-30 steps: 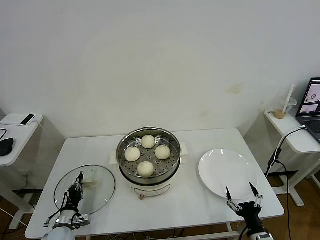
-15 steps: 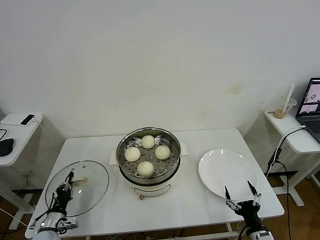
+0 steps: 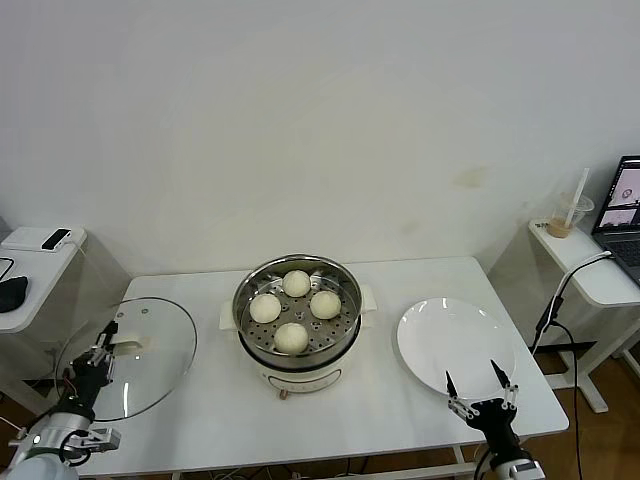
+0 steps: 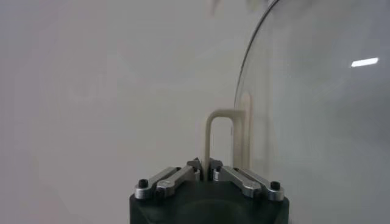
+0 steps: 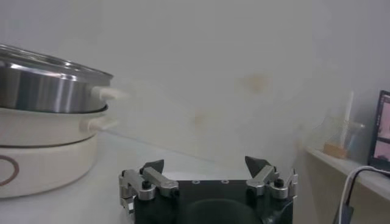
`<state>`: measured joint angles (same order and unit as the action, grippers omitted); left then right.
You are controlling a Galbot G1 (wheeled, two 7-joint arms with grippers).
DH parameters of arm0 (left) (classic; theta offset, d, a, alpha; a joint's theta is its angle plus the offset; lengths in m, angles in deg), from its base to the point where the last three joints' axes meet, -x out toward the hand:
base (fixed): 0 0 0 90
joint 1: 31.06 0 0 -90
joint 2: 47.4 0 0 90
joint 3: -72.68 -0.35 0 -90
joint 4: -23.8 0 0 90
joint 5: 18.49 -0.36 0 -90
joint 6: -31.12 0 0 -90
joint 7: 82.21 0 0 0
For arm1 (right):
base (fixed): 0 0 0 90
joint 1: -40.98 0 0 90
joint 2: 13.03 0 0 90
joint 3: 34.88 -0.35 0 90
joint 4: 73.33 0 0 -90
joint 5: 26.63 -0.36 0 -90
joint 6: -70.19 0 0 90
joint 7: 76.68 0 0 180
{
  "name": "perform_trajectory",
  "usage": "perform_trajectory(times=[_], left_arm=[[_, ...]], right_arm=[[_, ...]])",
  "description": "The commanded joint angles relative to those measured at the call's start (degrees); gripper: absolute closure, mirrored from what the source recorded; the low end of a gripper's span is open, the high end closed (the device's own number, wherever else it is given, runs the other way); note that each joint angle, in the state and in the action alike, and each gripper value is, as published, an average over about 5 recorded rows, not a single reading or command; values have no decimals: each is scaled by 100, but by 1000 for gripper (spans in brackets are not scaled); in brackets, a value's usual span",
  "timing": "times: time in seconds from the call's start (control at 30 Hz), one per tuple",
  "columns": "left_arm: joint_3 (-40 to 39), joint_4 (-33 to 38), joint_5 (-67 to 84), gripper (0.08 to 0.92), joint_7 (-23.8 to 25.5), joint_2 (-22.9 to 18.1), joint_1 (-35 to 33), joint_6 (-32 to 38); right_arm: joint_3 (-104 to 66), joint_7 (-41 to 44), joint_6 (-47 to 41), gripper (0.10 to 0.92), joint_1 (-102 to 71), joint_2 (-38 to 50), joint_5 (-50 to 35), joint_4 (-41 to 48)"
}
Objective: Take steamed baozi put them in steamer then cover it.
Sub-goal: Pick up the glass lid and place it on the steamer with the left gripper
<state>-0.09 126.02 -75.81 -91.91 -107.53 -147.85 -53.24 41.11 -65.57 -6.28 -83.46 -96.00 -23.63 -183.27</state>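
The steamer [image 3: 297, 310] stands mid-table, a shiny steel pot on a cream base, with several cream-white baozi [image 3: 291, 338] on its perforated tray. Left of it, over the table's left edge, the glass cover [image 3: 140, 370] hangs tilted in the air. My left gripper [image 3: 108, 348] is shut on its cream bar handle [image 3: 130, 343]. In the left wrist view the handle [image 4: 210, 137] runs between the closed fingertips of the left gripper [image 4: 207, 165], with the cover's glass [image 4: 317, 109] beside it. My right gripper [image 3: 481, 384] waits open and empty at the table's front right; its wrist view shows the right gripper [image 5: 205, 164] and the steamer [image 5: 49, 76].
An empty white plate [image 3: 455, 345] lies right of the steamer, just behind my right gripper. A side table [image 3: 30, 262] with a phone stands at the left. Another side table [image 3: 590, 270] at the right carries a laptop [image 3: 622, 215] and a drink cup [image 3: 567, 215].
My left gripper has lifted the cover off the table and carried it leftward and up, tilting it. The right gripper has barely moved and stays open.
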Motion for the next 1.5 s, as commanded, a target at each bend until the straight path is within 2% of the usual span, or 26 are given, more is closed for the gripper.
perform_trajectory(times=[0.03,0.3,0.73,0.9,1.23,1.5], left_arm=[[78,1625,348,852,1033,171,-256,-1363],[-1046,2483,146,852,1635,204,250,-2197],[-2847,1663,-456,852,2042,-27,1830,-2800],[-3100,1402,-747,852,2340,-356,2169,-3026],[-3697,1018,-1999,852,2610,-1481,2682,-2943],[-4078,819,-2316,852,2663,-1830,2982,-2919]], right_arm=[[3,-6,18,203,-26,4,21,-4],[90,27,-61,203,-55,0,57,21],[592,27,-178,203,173,-39,471,379],[827,2,-144,203,287,-103,749,602],[991,12,-116,203,392,-70,863,808],[983,21,-79,203,369,-87,923,886]])
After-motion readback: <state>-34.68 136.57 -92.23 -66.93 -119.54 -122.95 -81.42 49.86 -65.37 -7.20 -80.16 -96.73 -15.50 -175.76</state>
